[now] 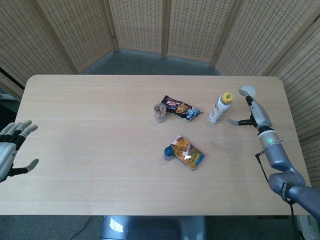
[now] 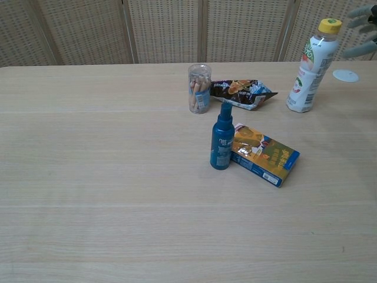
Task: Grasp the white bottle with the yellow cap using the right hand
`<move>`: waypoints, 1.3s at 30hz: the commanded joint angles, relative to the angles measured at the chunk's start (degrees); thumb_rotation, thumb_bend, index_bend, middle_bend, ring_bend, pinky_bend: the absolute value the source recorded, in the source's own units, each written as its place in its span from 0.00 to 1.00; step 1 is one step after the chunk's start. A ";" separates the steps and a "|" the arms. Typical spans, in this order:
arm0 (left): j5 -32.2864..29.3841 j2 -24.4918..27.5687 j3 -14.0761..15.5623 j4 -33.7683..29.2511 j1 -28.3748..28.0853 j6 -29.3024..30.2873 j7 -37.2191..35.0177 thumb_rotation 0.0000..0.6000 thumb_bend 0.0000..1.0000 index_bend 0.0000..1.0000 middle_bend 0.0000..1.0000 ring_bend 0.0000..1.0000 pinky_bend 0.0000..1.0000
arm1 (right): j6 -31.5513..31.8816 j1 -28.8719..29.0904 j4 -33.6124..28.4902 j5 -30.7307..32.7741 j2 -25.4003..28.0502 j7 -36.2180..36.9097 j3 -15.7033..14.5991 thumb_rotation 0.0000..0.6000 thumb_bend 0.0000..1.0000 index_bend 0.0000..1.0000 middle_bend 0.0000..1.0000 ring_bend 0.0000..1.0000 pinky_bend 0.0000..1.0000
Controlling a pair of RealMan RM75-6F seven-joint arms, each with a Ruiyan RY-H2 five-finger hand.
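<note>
At the far left, the left hand [image 1: 11, 150] is hovering above the table's left end with its fingers spread and nothing in it. The table [image 1: 90, 150] is carrying a small group of things near its middle: a clear jar [image 1: 160, 113] is standing upright, a dark snack packet [image 1: 181, 108] is lying just beside it on the right, and nearer the front a blue bottle [image 1: 169, 152] is standing against a yellow-and-blue box [image 1: 189, 152] (the two look to be touching in the chest view). Further right, the white bottle with the yellow cap [image 1: 219, 108] is standing upright toward the table's far right side, apart from the packet. Just to its right the right hand [image 1: 249, 111] is hovering beside it with fingers apart, holding nothing and not touching it. A white round disc [image 2: 345, 75] is lying on the table behind that hand
</note>
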 commanded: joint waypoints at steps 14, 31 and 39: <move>-0.67 0.52 -0.04 -0.08 0.60 0.63 -0.27 1.00 0.32 0.12 0.05 0.00 0.00 | -9.63 5.87 12.09 -1.86 -6.89 6.35 -0.43 0.95 0.00 0.00 0.00 0.00 0.00; -0.52 0.61 -0.01 0.26 0.86 0.68 -1.07 1.00 0.32 0.12 0.05 0.00 0.00 | -8.83 4.59 8.89 -5.80 -6.49 9.98 -3.17 0.95 0.00 0.00 0.00 0.00 0.00; -0.43 0.57 0.04 0.44 0.90 0.63 -1.25 1.00 0.32 0.12 0.05 0.00 0.00 | -8.77 4.13 8.42 -4.49 -6.71 9.23 -3.14 0.95 0.00 0.00 0.00 0.00 0.00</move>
